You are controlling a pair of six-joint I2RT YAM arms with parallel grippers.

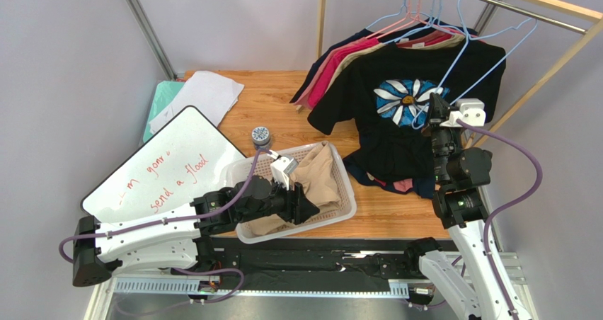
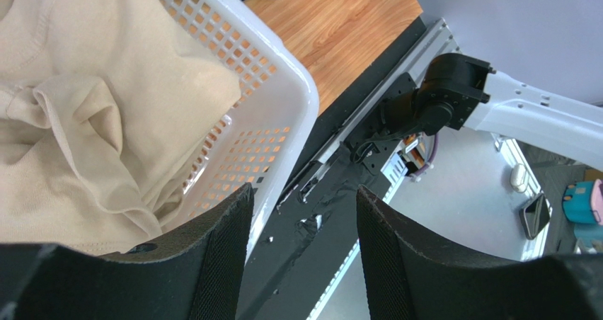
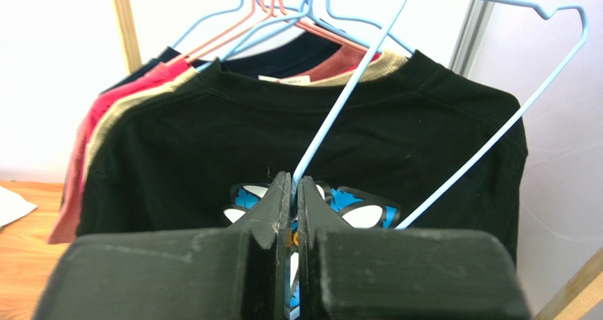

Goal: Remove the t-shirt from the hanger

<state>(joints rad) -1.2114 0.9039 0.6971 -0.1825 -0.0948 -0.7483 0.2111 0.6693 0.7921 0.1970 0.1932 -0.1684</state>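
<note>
Top: right gripper was clamped on a bare light-blue wire hanger in front of the black daisy-print t-shirt on the rack, while the left gripper hung over the white basket where the beige t-shirt lay. Left wrist: fingers were spread with nothing between them, above the basket's corner, beige t-shirt bunched inside. Right wrist: fingers were pinched tight on the hanger's wire, black t-shirt right behind.
</note>
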